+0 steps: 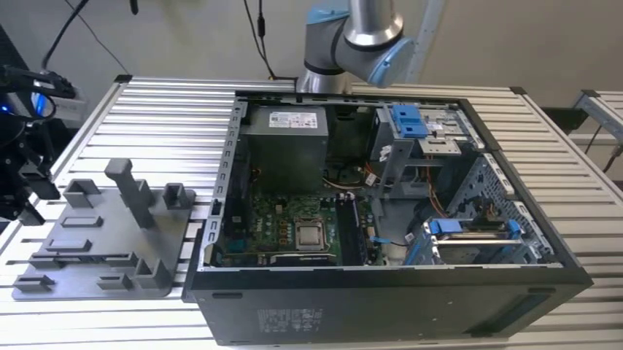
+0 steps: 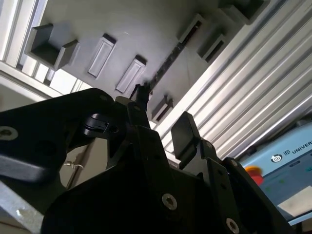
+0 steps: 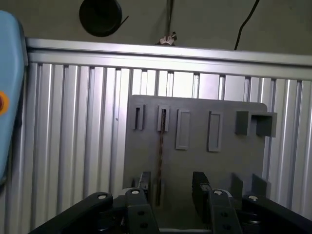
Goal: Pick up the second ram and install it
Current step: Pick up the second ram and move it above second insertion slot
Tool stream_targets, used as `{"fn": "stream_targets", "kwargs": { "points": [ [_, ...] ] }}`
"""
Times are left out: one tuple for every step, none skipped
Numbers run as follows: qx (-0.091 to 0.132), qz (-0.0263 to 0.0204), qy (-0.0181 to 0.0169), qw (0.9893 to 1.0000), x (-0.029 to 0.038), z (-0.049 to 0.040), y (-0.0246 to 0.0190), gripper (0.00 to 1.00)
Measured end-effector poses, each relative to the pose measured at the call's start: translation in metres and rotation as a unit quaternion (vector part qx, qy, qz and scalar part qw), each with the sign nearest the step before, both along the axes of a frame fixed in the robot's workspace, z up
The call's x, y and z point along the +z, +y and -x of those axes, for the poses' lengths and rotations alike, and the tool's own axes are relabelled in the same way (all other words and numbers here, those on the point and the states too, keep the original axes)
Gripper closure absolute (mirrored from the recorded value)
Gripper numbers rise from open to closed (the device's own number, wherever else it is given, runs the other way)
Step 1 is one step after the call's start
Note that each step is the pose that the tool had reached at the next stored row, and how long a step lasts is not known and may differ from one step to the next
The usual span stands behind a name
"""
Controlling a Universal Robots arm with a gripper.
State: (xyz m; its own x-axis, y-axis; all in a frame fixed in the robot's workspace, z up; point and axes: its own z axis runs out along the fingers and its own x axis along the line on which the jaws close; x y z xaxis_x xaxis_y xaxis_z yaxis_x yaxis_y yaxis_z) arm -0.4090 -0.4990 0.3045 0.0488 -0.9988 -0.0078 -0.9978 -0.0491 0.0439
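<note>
The second ram [image 3: 159, 146] stands on edge in a long slot of the grey fixture plate [image 3: 229, 161], so it shows as a thin brownish strip. My gripper [image 3: 171, 180] hovers over the plate's near side, open and holding nothing. The ram's near end lines up with the gap between the black fingers [image 3: 200, 183], closer to one finger than the other and apart from both. In the second wrist view the ram [image 2: 168, 61] is a dark thin line running away from the gripper [image 2: 162, 109]. The fixture plate [image 1: 58, 281] lies on the exterior view's left.
The open computer case [image 1: 389, 299] sits beside the fixture, with its motherboard [image 1: 292, 226] and blue drive-bay clips [image 1: 409, 120] exposed. Upright grey posts [image 1: 131, 191] rise from the fixture. A slatted aluminium table [image 1: 165, 109] carries everything. A pale blue pendant [image 3: 7, 97] lies near the table edge.
</note>
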Motion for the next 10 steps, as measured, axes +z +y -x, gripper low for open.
{"fn": "stream_targets", "kwargs": {
  "points": [
    [0.001, 0.0, -0.0008, 1.0, -0.0007, 0.0, 0.0, 0.52],
    [0.003, 0.0001, -0.0015, 1.0, -0.0007, -0.0001, -0.0001, 0.52],
    [0.003, 0.0001, -0.0015, 1.0, -0.0007, -0.0001, -0.0001, 0.52],
    [0.004, 0.0001, -0.0015, 1.0, -0.0008, -0.0001, -0.0001, 0.52],
    [0.004, 0.0, -0.0017, 1.0, -0.0011, -0.0001, -0.0001, 0.52],
    [0.004, 0.0, -0.0021, 1.0, -0.0022, -0.0001, -0.0001, 0.52],
    [0.004, 0.0001, -0.0023, 1.0, -0.0035, -0.0002, -0.0001, 0.52],
    [0.004, 0.0002, -0.0026, 1.0, -0.0049, -0.0001, -0.0001, 0.52],
    [0.004, 0.0001, -0.0029, 1.0, -0.0066, -0.0001, -0.0001, 0.52],
    [0.004, 0.0001, -0.0032, 1.0, -0.0082, -0.0001, -0.0001, 0.52]
  ]
}}
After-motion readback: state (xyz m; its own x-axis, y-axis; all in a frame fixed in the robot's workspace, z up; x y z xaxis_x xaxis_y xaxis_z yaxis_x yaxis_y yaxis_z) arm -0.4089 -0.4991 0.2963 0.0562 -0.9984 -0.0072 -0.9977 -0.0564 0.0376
